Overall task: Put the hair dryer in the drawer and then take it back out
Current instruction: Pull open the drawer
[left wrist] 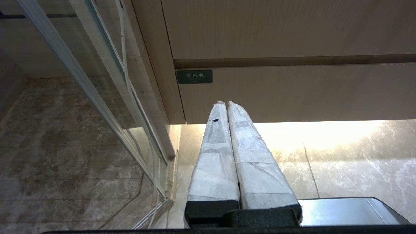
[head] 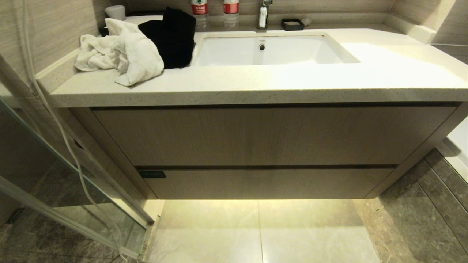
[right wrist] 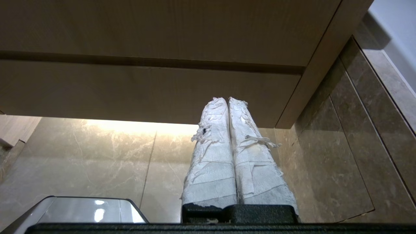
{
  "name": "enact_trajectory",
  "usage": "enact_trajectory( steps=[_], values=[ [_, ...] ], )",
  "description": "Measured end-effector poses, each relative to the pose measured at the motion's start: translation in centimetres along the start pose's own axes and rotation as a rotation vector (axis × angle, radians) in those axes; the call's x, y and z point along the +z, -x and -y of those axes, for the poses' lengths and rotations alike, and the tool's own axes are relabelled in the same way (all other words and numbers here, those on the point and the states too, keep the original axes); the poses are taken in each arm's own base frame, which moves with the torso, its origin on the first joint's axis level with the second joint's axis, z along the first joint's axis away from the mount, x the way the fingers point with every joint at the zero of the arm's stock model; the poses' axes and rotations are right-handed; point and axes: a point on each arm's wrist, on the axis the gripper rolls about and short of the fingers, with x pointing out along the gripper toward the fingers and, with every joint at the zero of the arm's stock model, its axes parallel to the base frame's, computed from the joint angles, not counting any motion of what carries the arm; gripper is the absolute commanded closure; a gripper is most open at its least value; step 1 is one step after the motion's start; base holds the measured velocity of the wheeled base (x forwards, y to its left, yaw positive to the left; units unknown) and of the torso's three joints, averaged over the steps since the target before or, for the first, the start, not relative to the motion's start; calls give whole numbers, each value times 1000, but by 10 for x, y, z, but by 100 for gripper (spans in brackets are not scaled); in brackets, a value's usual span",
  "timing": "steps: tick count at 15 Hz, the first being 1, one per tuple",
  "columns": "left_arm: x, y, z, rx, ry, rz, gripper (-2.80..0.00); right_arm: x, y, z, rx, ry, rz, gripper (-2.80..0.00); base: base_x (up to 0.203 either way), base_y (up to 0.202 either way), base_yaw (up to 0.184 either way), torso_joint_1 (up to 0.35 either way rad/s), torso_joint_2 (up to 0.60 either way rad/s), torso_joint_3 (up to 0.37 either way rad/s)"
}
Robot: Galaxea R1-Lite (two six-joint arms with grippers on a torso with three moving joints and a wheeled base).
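The drawer [head: 263, 182] is the shallow light-wood front at the bottom of the vanity, pushed fully in, with a small black label [head: 152, 174] at its left end. The same drawer front [left wrist: 292, 94] and its label [left wrist: 194, 76] show in the left wrist view, and the drawer [right wrist: 146, 91] also shows in the right wrist view. My left gripper [left wrist: 226, 103] is shut and empty, low in front of the drawer's left part. Shut and empty too, my right gripper [right wrist: 227, 99] hangs before the drawer's right end. Neither arm appears in the head view. The hair dryer is out of view.
A taller wood panel [head: 270, 137] sits above the drawer under the stone countertop [head: 256, 87]. On the counter lie a white towel [head: 120, 54] and a black cloth [head: 173, 36] beside the sink [head: 270, 49]. A glass door [head: 55, 175] stands left. Marble wall [right wrist: 351, 130] bounds the right.
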Motion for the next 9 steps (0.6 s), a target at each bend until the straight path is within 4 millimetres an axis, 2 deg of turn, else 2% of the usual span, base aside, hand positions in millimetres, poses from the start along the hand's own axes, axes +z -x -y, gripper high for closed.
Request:
enact_trajectory(
  steps=[9],
  values=[
    [0, 0, 0, 0, 0, 0, 0, 0, 0, 0, -1, -1, -2, 0, 0, 0, 0, 0, 0, 0]
  ],
)
